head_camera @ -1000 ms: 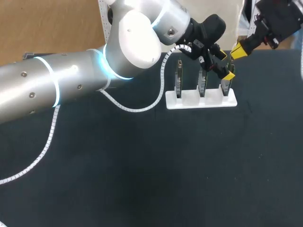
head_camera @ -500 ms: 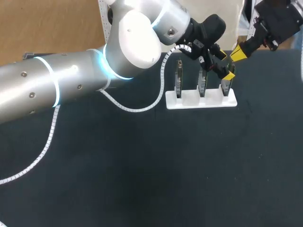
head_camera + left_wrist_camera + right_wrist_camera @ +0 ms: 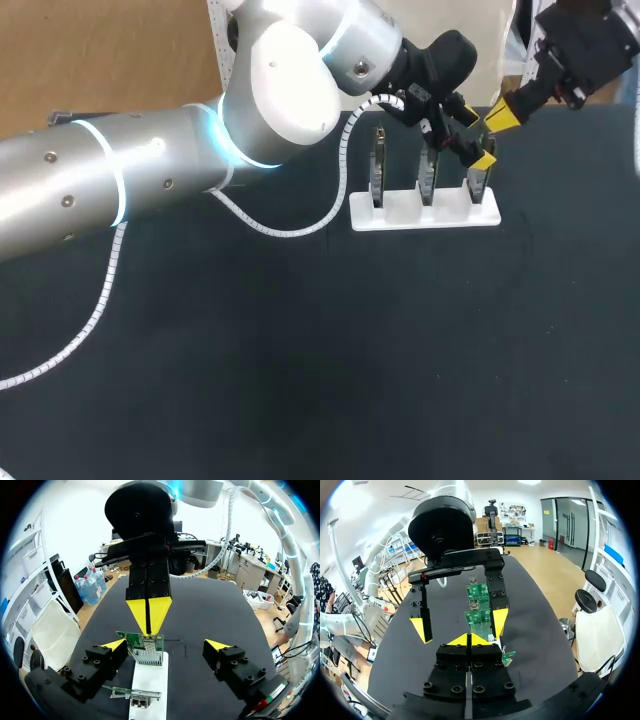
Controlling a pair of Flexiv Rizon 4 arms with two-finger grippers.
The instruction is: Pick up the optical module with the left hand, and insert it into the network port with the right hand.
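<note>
Black table (image 3: 300, 350) — white rack (image 3: 424, 212) holds three boards; left gripper (image 3: 478, 148) fingers wide around end board (image 3: 145, 647), right gripper (image 3: 500, 107) pinched closed — empty.

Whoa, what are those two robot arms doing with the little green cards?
The left gripper is open, with its yellow-tipped fingers on either side of the end green circuit board. That board is one of three standing upright in a white plastic rack on the black table. The fingers are not touching it. The right gripper hangs close by that board, its yellow tips shut with nothing seen between them.
</note>
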